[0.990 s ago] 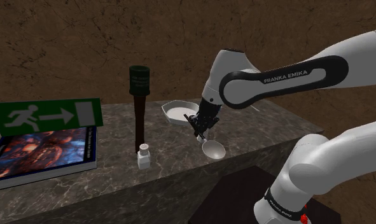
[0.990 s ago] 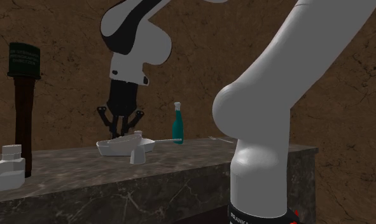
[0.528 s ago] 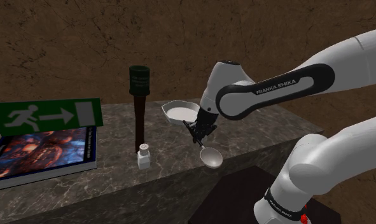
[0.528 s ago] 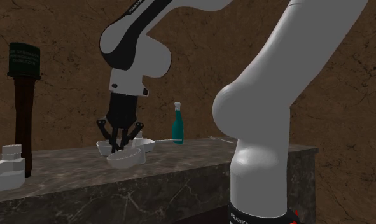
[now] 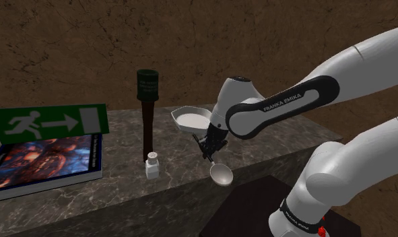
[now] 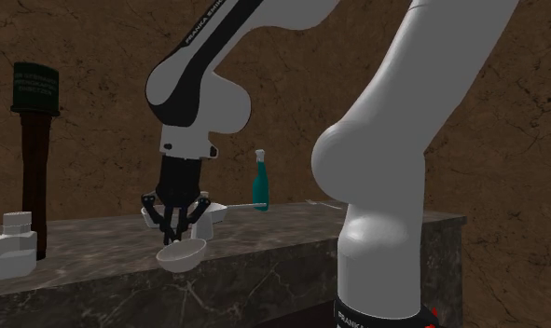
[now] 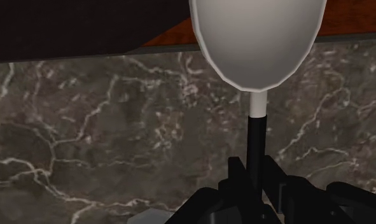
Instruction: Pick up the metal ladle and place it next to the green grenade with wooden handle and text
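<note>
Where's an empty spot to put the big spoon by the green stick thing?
Bare marble lies between the green-headed grenade with a brown handle and the white dish, and between the small white bottle and the held grey ladle. The shoulder view's left is crowded: colourful book, green exit sign.

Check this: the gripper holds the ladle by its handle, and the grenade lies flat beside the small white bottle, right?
Not quite: the grenade stands upright beside the small white bottle, as the shoulder view shows. The gripper does hold the ladle by its handle.
</note>
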Available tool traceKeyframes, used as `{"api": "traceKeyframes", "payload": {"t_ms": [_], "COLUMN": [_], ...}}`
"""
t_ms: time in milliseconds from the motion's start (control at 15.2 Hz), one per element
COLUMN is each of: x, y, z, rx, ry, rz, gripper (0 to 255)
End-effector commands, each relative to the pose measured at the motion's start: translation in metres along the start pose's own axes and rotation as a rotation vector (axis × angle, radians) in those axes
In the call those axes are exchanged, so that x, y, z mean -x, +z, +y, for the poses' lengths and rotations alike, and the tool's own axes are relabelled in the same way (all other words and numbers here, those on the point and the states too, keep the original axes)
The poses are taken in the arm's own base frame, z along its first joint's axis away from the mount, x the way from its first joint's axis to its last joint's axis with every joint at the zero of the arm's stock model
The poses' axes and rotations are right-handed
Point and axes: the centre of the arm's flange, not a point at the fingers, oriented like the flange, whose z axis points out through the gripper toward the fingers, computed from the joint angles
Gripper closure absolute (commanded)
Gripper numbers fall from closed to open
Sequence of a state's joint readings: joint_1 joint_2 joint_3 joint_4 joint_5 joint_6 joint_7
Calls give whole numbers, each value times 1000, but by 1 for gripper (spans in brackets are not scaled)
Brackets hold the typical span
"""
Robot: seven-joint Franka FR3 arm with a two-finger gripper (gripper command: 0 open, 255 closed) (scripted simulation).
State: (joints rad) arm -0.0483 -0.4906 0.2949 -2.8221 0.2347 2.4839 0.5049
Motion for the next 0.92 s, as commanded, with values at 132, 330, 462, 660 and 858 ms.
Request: {"api": "traceKeyframes", "payload": {"t_ms": [132, 330, 462, 660, 858], "x": [0, 0, 0, 0, 0], "y": [1, 1, 1, 1, -25], "z": [0, 0, 0, 0, 0], "rx": [0, 0, 0, 0, 0], "ry": [0, 0, 0, 0, 0], "rz": [1, 1, 1, 1, 1], "gripper": [255, 255, 0, 0, 0]}}
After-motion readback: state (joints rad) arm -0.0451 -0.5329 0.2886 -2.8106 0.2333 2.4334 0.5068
